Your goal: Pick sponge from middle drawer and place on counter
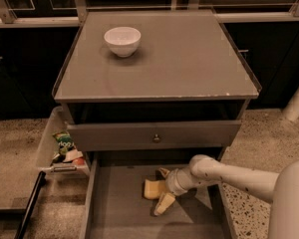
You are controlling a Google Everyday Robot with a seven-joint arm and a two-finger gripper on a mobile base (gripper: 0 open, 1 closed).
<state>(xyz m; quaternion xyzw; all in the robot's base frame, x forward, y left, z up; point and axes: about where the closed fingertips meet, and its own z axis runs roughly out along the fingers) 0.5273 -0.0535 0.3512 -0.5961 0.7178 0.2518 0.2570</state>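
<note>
Pale-yellow rectangular foam sponge is seen lower centre, on the wide shallow grey middle drawer floor, flanked by the spread-wide pincer fingers; contact cannot be told.

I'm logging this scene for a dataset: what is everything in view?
counter: one, grey, cabinet top.
bowl: one, white, on the counter, rear left.
drawer front: one, grey, round knob, below the counter.
middle drawer: one, grey, pulled open at the bottom.
sponge: one, pale yellow, on the middle drawer floor.
side bin: one, clear, left of the cabinet.
snack packets: several, mixed colours, in the side bin.
arm: one, white, reaching in from the right.
pincer: one, pale-yellow fingers open either side of the sponge.
</note>
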